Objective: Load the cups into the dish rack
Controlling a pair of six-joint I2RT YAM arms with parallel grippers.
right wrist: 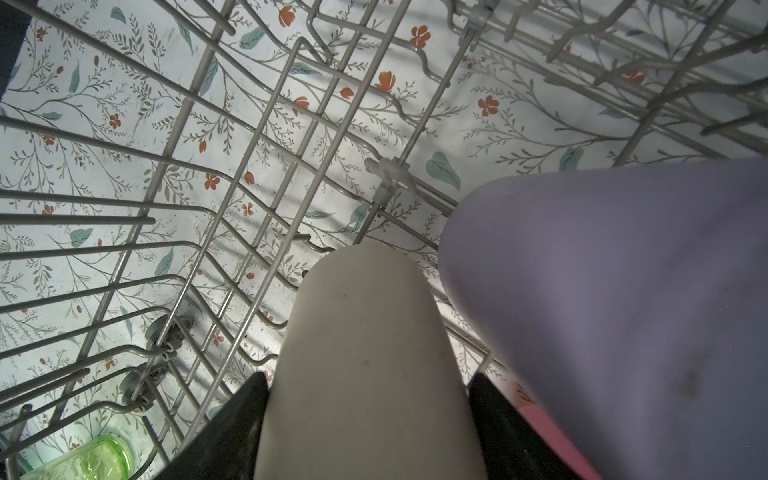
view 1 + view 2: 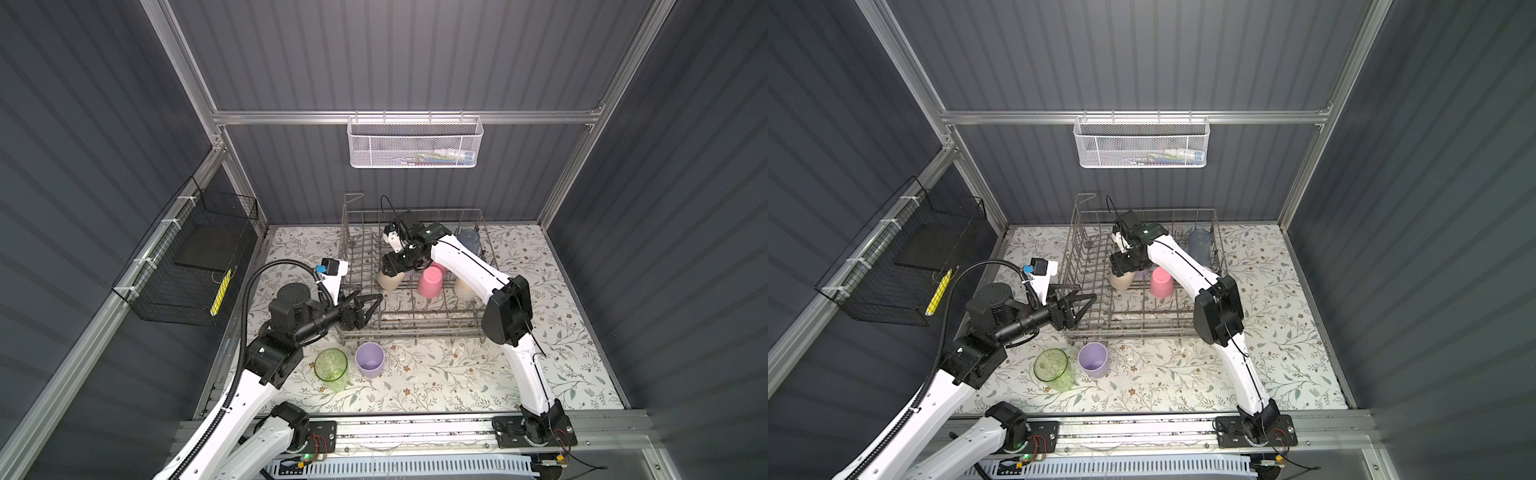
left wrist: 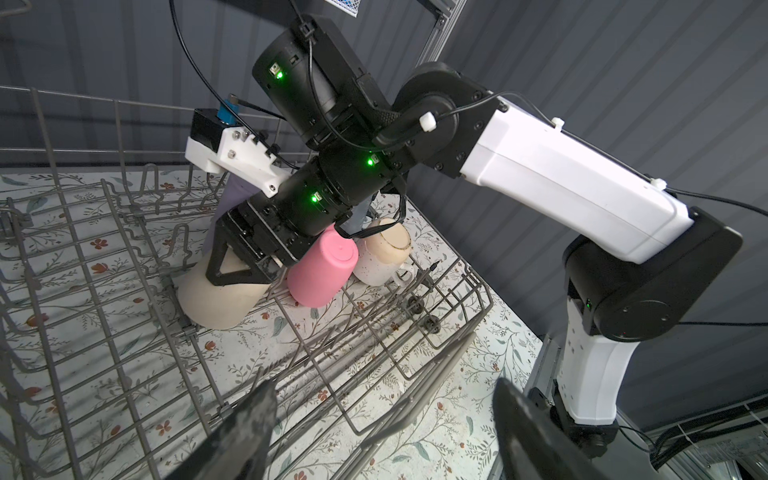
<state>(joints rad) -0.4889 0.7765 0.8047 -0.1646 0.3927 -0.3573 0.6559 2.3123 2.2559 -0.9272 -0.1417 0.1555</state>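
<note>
The grey wire dish rack (image 2: 415,329) stands at the back of the table. Inside it my right gripper (image 1: 368,415) is shut on a beige cup (image 3: 220,299), mouth down and tilted, its rim at the rack floor (image 1: 249,174). Beside it, also upside down, are a pink cup (image 2: 430,281), a cream cup (image 2: 462,286) and a lilac cup (image 1: 623,311); a clear blue cup (image 2: 1200,245) sits at the back right. My left gripper (image 2: 370,305) hangs open and empty over the rack's front left corner. A green cup (image 2: 331,368) and a second lilac cup (image 2: 370,359) stand upright in front of the rack.
A white mesh basket (image 2: 415,143) hangs on the back wall and a black wire basket (image 2: 187,266) on the left wall. The right arm's elbow (image 2: 507,309) hangs over the rack's front right corner. Flowered table surface (image 2: 457,374) shows in front of the rack.
</note>
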